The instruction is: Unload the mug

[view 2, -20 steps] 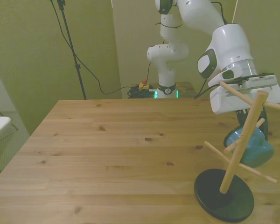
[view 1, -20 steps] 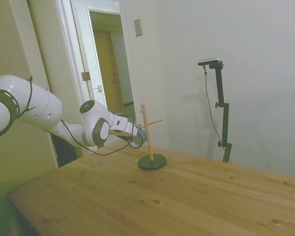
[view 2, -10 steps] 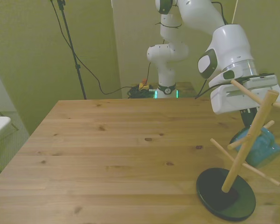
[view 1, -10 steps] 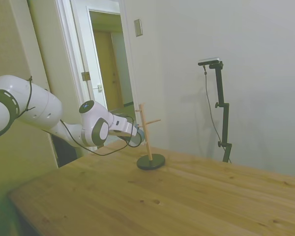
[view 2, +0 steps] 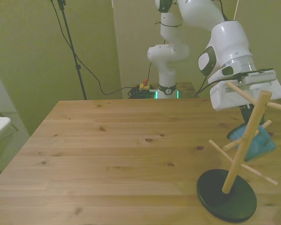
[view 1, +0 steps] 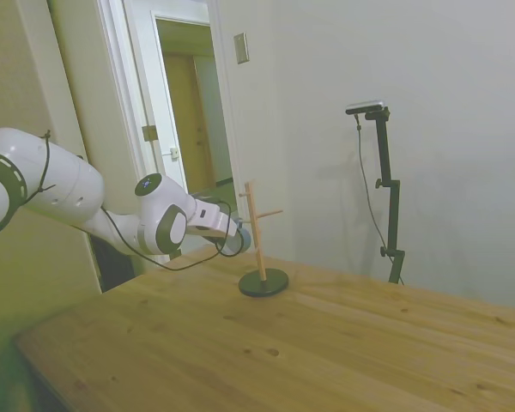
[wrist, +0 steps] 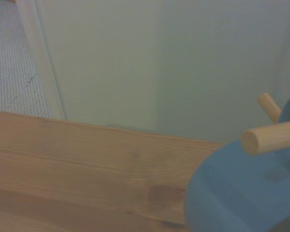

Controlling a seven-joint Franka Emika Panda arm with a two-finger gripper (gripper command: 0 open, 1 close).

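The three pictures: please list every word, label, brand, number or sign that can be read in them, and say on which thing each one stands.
None: no readable text in any view.
The mug, the wooden pegged stand and the table bear no writing.
The small plate on the wall beside the door is too small to read.
The wrist view is blurred and shows no lettering.

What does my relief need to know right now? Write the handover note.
End effector: at the mug, behind the wooden stand; fingers hidden, so grip unconfirmed.
Mug: blue, tilted, above the table, against a lower peg of the stand. Whether it has cleared the peg cannot be told.
Done: arm has reached the mug.
Left: confirm the grip, draw the mug clear of the pegs, set it on the table.
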